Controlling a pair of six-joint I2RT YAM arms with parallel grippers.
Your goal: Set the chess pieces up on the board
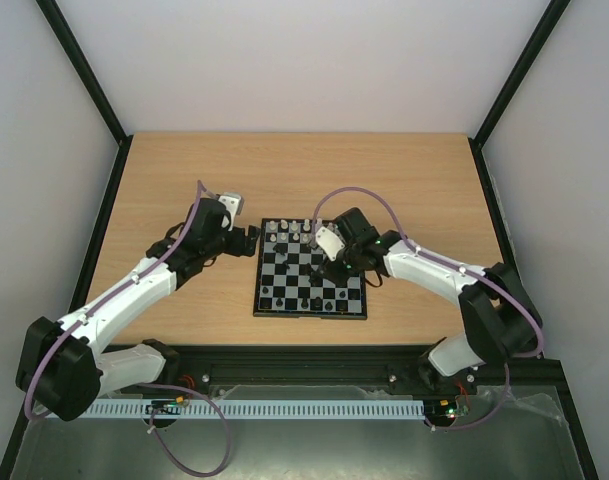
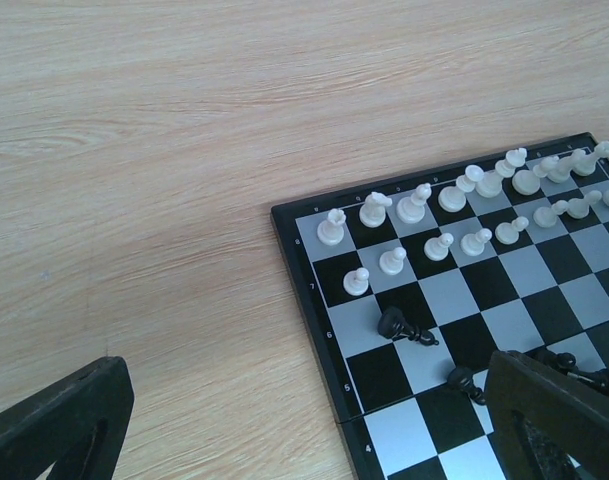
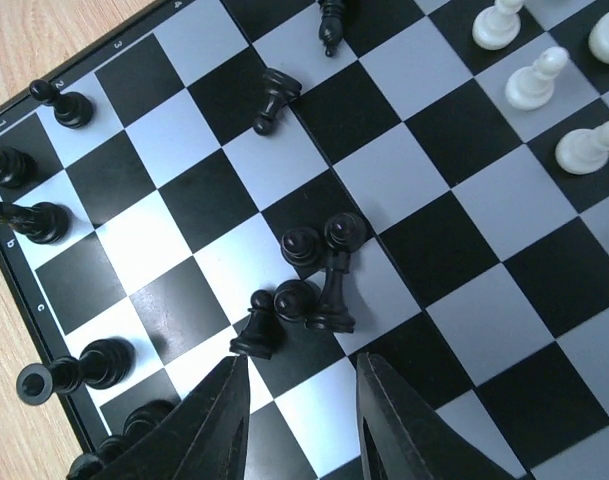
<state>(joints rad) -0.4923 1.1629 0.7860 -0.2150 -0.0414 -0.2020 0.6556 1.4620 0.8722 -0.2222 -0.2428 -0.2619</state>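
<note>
Nearest, the left arm's base (image 1: 59,372) anchors a reach that parks the left claw (image 1: 244,240), spread wide and empty, clear of the board (image 1: 257,295) on the desk (image 1: 184,170). The right claw (image 3: 299,400), jaws parted and empty, hovers over jumbled black chess pieces (image 3: 314,290), probably to pick one.

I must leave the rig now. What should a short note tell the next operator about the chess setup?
Left gripper: open, empty, beside the left edge of the board.
Right gripper: jaws apart, empty, over a cluster of black pieces mid-board.
Done: white pieces stand in two rows at the far side; near-edge black pieces stand upright.
Left: the cluster and two toppled black pieces are not yet placed.
</note>
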